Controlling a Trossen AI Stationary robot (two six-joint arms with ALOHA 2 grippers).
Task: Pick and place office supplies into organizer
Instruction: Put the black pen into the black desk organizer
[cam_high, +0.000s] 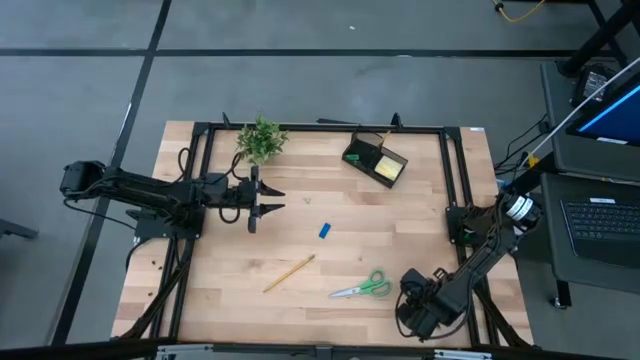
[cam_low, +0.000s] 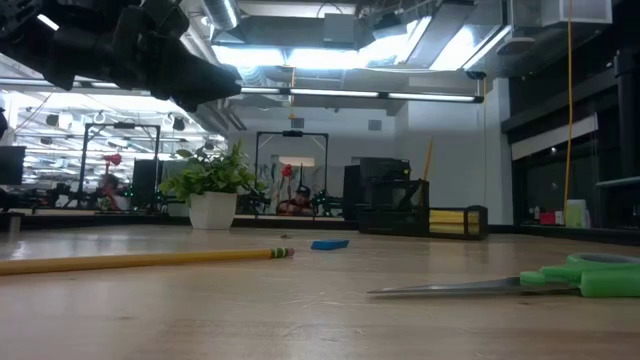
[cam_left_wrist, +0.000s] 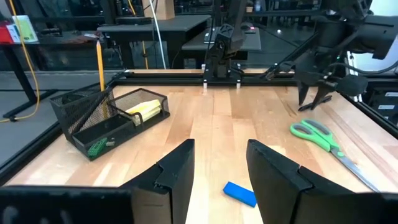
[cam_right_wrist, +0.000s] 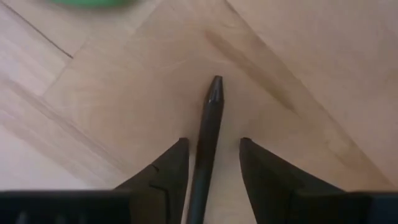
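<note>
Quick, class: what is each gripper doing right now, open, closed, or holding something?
Left gripper: open, holding nothing, above the blue eraser.
Right gripper: open, a black pen lies between its fingers, not clamped.

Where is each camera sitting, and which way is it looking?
High view: above, looking straight down on the table; both arms show.
Low view: at tabletop height, looking across at the pencil; an arm overhead.
Left wrist view: past the open left gripper toward the organizer.
Right wrist view: the open right gripper around a black pen.
Shared: scissors, blue eraser.
</note>
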